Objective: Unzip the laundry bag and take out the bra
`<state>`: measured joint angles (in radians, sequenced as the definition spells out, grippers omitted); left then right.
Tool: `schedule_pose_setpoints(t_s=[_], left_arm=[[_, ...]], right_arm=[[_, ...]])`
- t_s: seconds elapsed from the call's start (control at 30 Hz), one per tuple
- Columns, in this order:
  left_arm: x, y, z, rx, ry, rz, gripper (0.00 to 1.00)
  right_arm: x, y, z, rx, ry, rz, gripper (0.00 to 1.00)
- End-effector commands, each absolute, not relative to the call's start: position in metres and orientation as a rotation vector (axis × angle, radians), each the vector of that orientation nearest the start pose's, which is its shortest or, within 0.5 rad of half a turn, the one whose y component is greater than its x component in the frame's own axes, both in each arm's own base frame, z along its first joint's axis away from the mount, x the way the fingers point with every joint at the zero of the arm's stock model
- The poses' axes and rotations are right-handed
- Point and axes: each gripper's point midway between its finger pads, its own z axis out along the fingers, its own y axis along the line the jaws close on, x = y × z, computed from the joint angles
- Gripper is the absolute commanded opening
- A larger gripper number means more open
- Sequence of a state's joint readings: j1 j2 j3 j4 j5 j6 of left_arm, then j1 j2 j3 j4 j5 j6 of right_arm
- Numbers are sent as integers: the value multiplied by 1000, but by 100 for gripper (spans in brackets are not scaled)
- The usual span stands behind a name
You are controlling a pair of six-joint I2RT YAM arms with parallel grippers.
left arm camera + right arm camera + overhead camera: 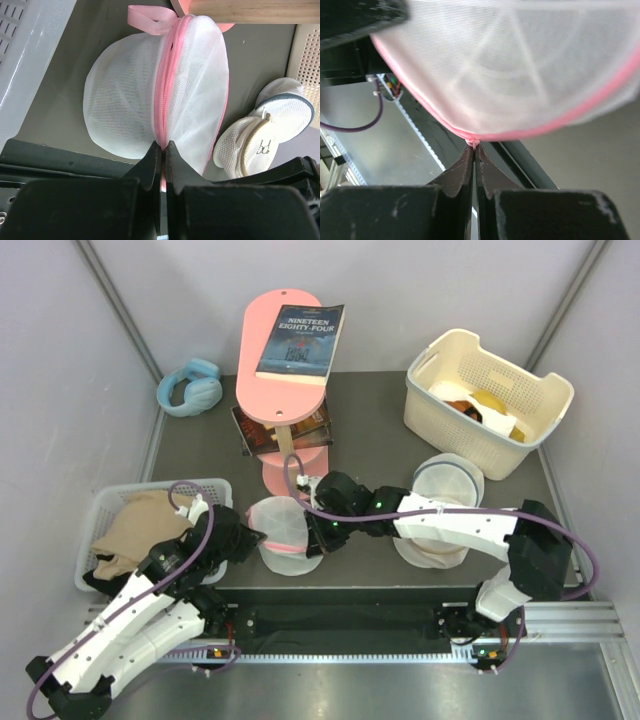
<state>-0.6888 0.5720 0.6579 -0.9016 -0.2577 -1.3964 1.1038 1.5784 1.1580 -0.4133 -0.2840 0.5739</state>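
Note:
The laundry bag (283, 525), a round white mesh drum with pink trim, sits at the table's near edge between my two grippers. In the left wrist view its pink zipper band (167, 85) runs down the middle of the bag (120, 95), and my left gripper (164, 146) is shut on the band's near end. A pink ribbon loop (150, 20) sticks out at the far end. My right gripper (474, 146) is shut on the pink trim at the bag's (520, 65) opposite edge. From above, the left gripper (255, 538) and right gripper (312, 537) flank the bag. The bra is hidden.
A grey basket (110, 505) at the left holds beige and black fabric (140, 525). Two other white mesh bags (445, 485) (260, 145) lie to the right. A white basket (440, 410) stands back right, a pink stand with a book (300, 340) behind the bag, blue headphones (190, 387) back left.

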Motion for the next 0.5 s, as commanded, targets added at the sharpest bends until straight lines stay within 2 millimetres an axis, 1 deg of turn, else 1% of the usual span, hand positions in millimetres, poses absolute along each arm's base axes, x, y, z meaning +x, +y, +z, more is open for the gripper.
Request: schedule_pose_setpoints(t_s=[0.0, 0.07, 0.13, 0.2, 0.23, 0.27, 0.33, 0.4, 0.43, 0.47], left_arm=[[165, -120, 149, -932, 2258, -628, 0], [168, -124, 150, -908, 2261, -636, 0], [169, -127, 147, -867, 2291, -618, 0], [174, -133, 148, -810, 2303, -623, 0], [176, -137, 144, -790, 2329, -603, 0], [179, -139, 147, -773, 2329, -604, 0], [182, -138, 143, -743, 2359, -540, 0], [183, -136, 148, -730, 2371, -506, 28], [184, -137, 154, -726, 2371, -506, 40], [182, -135, 156, -728, 2375, -500, 53]], right_arm=[[133, 368, 144, -766, 2518, 984, 0], [134, 366, 144, -776, 2516, 975, 0], [134, 367, 146, -784, 2509, 977, 0], [135, 370, 149, -781, 2498, 987, 0], [135, 371, 151, -770, 2498, 995, 0], [134, 371, 152, -769, 2495, 1001, 0], [134, 375, 157, -759, 2485, 1019, 0], [131, 381, 163, -767, 2467, 1038, 0], [129, 384, 166, -770, 2464, 1047, 0], [126, 390, 168, -785, 2458, 1056, 0]])
